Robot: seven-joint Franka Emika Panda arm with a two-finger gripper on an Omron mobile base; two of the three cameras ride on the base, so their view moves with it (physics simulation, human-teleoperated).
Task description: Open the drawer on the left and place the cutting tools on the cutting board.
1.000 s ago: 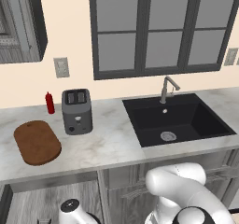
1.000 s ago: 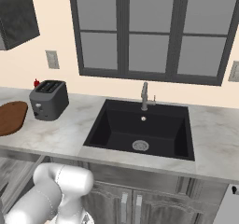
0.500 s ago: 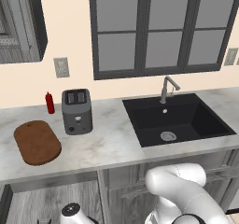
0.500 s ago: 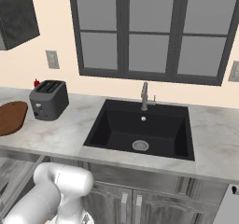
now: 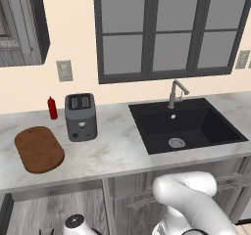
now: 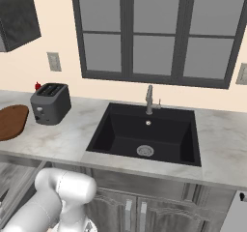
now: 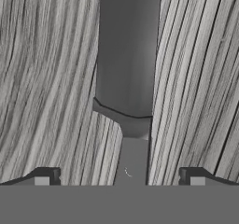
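As the arm [image 5: 188,195] sinks a shade lower in front of the cabinets over the last second, with nothing on the table [image 5: 117,155] disturbed, the end effector [image 7: 120,178] has closed in on the drawer [image 7: 46,78]. Its grey wood-grain bottom lies directly ahead. A dark grey knife [image 7: 126,69] runs straight out from between the two fingertips, close ahead of them and centred in the gap. The jaws stand fully apart, as they have throughout this approach, and they grip nothing and touch nothing.

The small descent looks like the last alignment before a grasp. The knife sits where closing the jaws should catch it, so lifting it out appears to be next. The drawer is open, and the cutting tools are inside it.

The cutting board [image 5: 39,149] lies flat and bare, above the end effector and beyond it on the table, just beside the toaster [image 5: 81,116]. Placing the tools there has not yet begun.
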